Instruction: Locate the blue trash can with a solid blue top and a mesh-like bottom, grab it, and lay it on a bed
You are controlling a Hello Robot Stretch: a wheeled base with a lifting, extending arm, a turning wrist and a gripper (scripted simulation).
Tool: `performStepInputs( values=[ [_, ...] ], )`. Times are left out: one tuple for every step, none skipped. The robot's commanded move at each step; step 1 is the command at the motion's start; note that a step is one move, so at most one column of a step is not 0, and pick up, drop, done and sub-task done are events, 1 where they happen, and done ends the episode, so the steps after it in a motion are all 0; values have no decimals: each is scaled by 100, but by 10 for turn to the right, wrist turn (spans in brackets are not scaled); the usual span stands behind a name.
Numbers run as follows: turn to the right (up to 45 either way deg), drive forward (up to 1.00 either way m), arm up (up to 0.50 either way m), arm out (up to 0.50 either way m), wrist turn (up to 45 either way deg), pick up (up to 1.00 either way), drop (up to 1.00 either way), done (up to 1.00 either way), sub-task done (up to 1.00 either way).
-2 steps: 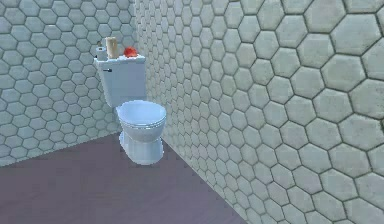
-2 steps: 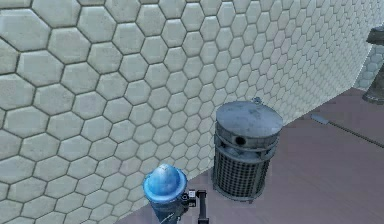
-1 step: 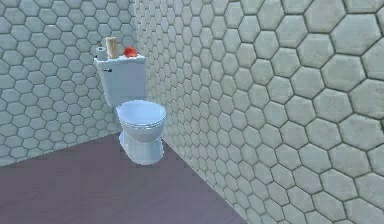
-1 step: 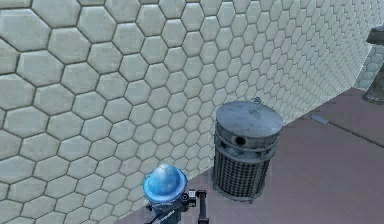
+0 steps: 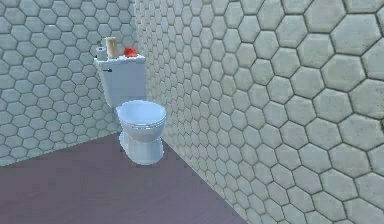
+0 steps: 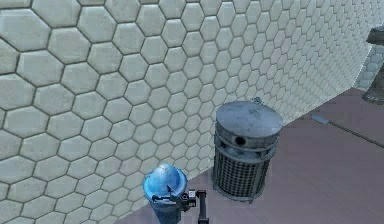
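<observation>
A trash can (image 6: pixel 245 150) with a solid blue-grey domed top and a dark mesh lower half stands on the floor against the hexagon-tiled wall in the arm side view. At that view's bottom edge, left of the can, the dark end of the arm and the gripper (image 6: pixel 180 204) show. A small shiny blue rounded thing (image 6: pixel 164 184) sits right at the gripper, so I cannot tell whether the gripper holds anything. A short stretch of floor lies between the gripper and the can.
In the forward view a white toilet (image 5: pixel 140 125) stands in the corner, with a red item (image 5: pixel 114 45) and small things on its tank. Hexagon-tiled walls (image 5: pixel 280 110) close in on both sides. Dark floor (image 5: pixel 90 190) lies ahead. A dark fixture (image 6: pixel 375 65) shows at the arm side view's right edge.
</observation>
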Motion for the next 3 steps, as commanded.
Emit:
performStepInputs(
  values=[
    [0,0,0,0,30,0,0,0,0],
    [0,0,0,0,0,100,0,0,0],
    [0,0,10,0,0,0,0,0,0]
  ],
)
